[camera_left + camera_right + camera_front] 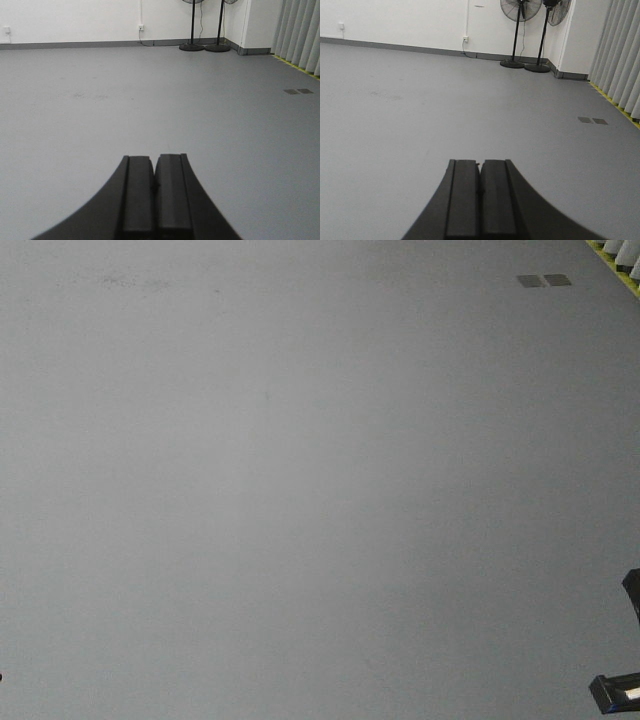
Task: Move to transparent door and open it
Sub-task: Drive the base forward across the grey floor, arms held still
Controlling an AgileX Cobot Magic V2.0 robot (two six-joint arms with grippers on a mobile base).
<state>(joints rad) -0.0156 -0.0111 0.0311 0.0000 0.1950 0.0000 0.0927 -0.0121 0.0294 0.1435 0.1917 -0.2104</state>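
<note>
The transparent door is out of view in every frame. My left gripper (153,159) is shut and empty, its black jaws pressed together, pointing out over bare grey floor. My right gripper (480,161) is also shut and empty, its jaws together, pointing over the same floor. In the front view only a black part of the right arm (625,690) shows at the bottom right edge.
Grey floor (300,490) fills the front view. Two black pedestal fans (520,35) stand at the far white wall (75,20) near the corner. Pale vertical blinds (620,55) run along the right side above a yellow floor strip. Two floor plates (592,120) lie near the blinds.
</note>
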